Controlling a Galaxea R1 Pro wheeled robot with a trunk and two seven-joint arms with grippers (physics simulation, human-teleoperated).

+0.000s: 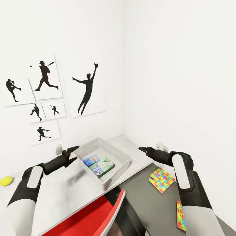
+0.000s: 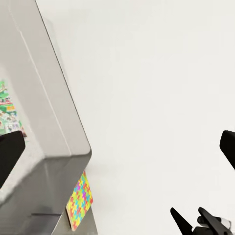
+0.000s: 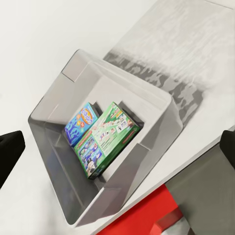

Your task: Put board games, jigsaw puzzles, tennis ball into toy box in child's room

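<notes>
Your left gripper (image 1: 74, 153) and right gripper (image 1: 141, 149) both hover spread and empty beside the toy box (image 1: 123, 156). The box holds side-by-side board games (image 1: 99, 165). Two jigsaw puzzles (image 1: 161, 179) lie on the dark cabinet top; the tennis ball (image 1: 6, 181) rests on the table (image 1: 70, 186).

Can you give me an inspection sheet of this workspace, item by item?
Surface: pale grey table joined to a lower dark grey section.
Job's things: toy box holds a green board game and a blue board game; two jigsaw puzzles on the dark section; tennis ball on the table.
Clutter: red chair.
Grippers: left gripper and right gripper open, empty.
Cables: nothing seen.
Surroundings: white walls, sports-silhouette pictures.
</notes>
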